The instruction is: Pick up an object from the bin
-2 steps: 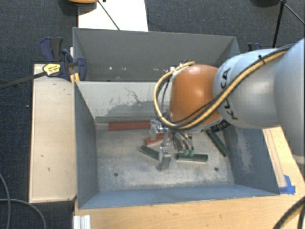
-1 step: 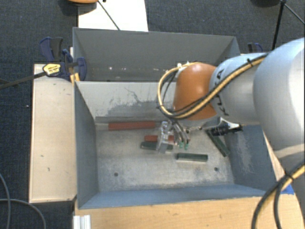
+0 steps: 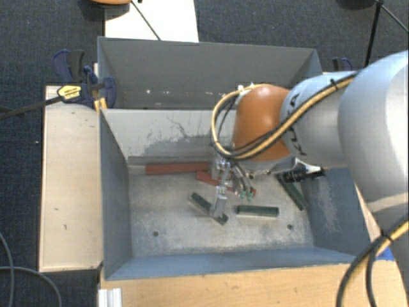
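Observation:
My gripper [image 3: 221,204] is low over the middle of the bin floor. Its tip comes down onto the right end of a short dark grey bar [image 3: 202,201] that lies at a slant. Just right of it, a dark green bar [image 3: 257,211] lies flat, pointing left to right. A small red piece [image 3: 206,178] sits just behind the gripper, partly hidden by it.
A long reddish-brown strip [image 3: 171,169] lies along the foot of the back wall on the left. A dark green stick [image 3: 294,195] lies at the right, half under the arm. The arm's orange cover and cables hang over the bin's back right.

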Controlling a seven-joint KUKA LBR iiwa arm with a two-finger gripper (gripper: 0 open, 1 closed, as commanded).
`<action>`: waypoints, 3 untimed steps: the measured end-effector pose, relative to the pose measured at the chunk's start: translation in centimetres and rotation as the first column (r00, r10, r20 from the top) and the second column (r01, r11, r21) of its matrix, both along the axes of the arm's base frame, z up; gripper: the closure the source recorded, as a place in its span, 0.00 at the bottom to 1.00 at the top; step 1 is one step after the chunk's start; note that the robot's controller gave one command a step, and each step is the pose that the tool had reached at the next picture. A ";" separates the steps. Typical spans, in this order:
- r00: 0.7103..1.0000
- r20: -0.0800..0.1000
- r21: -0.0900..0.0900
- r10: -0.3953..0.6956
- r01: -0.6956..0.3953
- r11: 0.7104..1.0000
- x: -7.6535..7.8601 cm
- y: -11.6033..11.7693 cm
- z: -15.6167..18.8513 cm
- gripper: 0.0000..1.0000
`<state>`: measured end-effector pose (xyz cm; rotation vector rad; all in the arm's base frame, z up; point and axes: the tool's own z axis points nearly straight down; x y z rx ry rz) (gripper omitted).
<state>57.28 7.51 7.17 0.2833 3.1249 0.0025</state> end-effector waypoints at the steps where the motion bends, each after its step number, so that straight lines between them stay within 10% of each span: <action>1: 1.000 -0.002 0.001 -0.004 0.004 1.000 0.1 0.1 0.4 1.00; 2: 1.000 0.001 0.000 -0.007 0.007 1.000 0.0 0.0 0.0 0.00; 3: 1.000 0.000 0.000 -0.008 0.008 1.000 0.0 0.0 0.0 0.00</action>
